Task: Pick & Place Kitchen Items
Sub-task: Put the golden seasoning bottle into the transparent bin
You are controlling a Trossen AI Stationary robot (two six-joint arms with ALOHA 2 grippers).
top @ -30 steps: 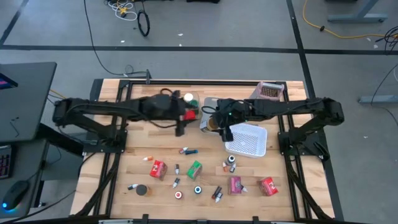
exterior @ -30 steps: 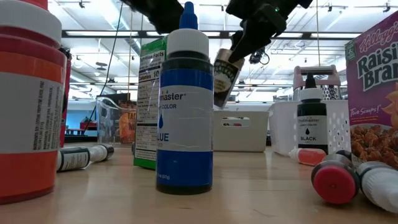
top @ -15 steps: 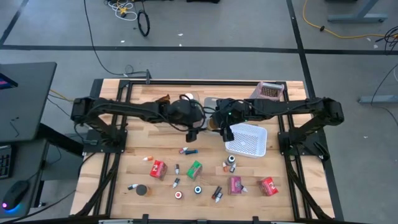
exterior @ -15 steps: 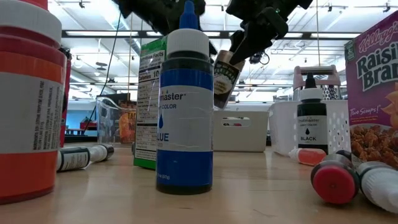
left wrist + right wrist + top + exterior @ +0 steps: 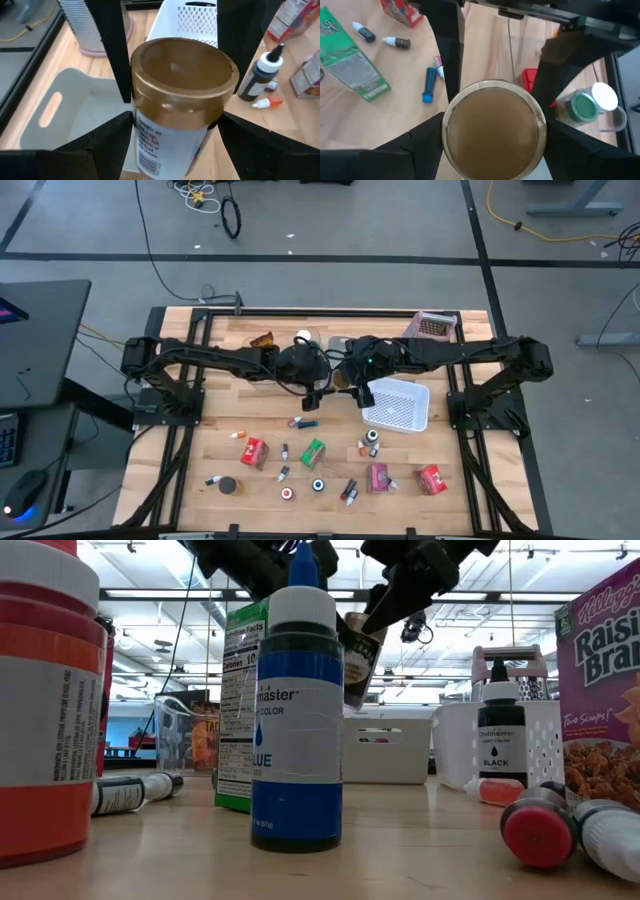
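Note:
A jar with a gold lid [image 5: 182, 75] hangs in the air over the middle of the table [image 5: 225, 395], and my right gripper [image 5: 495, 135] is shut on it. In the low view the jar [image 5: 360, 660] hangs tilted. My left gripper [image 5: 175, 125] has come in from the table's left side. It stands open with one finger on either side of the jar; whether it touches the jar I cannot tell. Red boxes [image 5: 253, 451], a green box [image 5: 313, 452], a pink box [image 5: 378, 477] and small bottles lie on the near half of the table. My right gripper pinches the jar's round wall [image 5: 536, 131] between its two fingers, one on each side. It comes in from the table's right side, slanting down. The jar is lifted clear of the table and tilted, its lid end toward the right arm.
A white perforated basket [image 5: 398, 402] sits just right of the grippers and a grey bin [image 5: 65, 105] lies below them. A clear bin [image 5: 305, 340] and a pink-based grater [image 5: 432, 326] stand at the far edge. A blue bottle [image 5: 296, 710] stands close to the low camera.
My left gripper has travelled toward the table's right edge and down, up to the jar, and its fingers now stand on either side of it. My right gripper has stayed in place with the jar.

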